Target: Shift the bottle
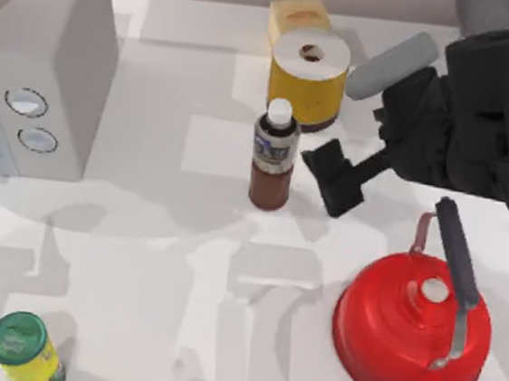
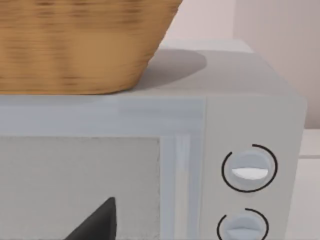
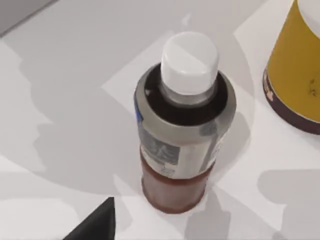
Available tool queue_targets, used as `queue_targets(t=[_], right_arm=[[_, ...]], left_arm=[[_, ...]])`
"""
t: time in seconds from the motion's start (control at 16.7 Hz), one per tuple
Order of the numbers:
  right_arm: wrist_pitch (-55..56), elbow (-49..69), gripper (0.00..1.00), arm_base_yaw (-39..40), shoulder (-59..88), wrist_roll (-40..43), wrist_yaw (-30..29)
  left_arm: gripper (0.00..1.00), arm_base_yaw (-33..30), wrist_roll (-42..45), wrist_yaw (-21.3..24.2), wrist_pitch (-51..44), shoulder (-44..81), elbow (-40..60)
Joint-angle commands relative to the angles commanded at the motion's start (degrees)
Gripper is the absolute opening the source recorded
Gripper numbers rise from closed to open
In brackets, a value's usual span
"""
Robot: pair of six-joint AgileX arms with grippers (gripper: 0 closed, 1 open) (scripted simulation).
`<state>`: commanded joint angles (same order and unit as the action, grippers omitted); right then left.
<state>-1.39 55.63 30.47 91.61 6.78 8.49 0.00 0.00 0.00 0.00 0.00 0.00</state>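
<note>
The small slim bottle [image 1: 274, 156] – dark reddish-brown body, grey-white label band, white screw cap – stands upright on the white table [image 1: 138, 260], near the middle of the far half. Just behind it, apart from it, stands a wide yellow canister with a white top [image 1: 308, 76]; a yellow box [image 1: 299, 18] sits behind that. In the right wrist view the bottle [image 3: 182, 125] is upright and free of any contact, with the canister [image 3: 296, 65] beside it.

The right gripper [image 1: 331, 176] – black, two-fingered – is just to the right of the bottle, low over the table, not touching it. Its fingers are parted, grasping nothing. A grey rounded piece is part of the right gripper.

A red kettle with a dark handle [image 1: 413, 330] sits at the near right, well apart from the bottle. A yellow container with a green lid [image 1: 24, 348] stands at the near left corner.

A pale grey microwave with two round dials [image 1: 35, 67] occupies the far left. The left arm is parked at the left edge. The left wrist view faces the microwave [image 2: 250, 125], which bears a woven basket [image 2: 80, 45]. Whether the left gripper is released or clenched cannot be told.
</note>
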Motion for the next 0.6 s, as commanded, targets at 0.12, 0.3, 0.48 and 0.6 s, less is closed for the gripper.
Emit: queue_targets(t=[0.12, 0.3, 0.48, 0.6], right_arm=[[-0.53, 2.26, 1.0, 1.21, 3.86, 0.15, 0.28], [-0.9, 2.94, 1.0, 1.81, 5.27, 0.23, 0.44], [-0.86, 2.7, 1.0, 1.53, 5.08, 0.19, 0.39], [-0.55, 3.45, 1.0, 1.81, 5.96, 0.12, 0.32]], left_arm=[[1.0, 0.0, 0.0, 0.0, 0.0, 0.0, 0.0], [1.0, 0.0, 0.0, 0.0, 0.0, 0.0, 0.0], [1.0, 0.0, 0.0, 0.0, 0.0, 0.0, 0.0], [1.0, 0.0, 0.0, 0.0, 0.0, 0.0, 0.0]])
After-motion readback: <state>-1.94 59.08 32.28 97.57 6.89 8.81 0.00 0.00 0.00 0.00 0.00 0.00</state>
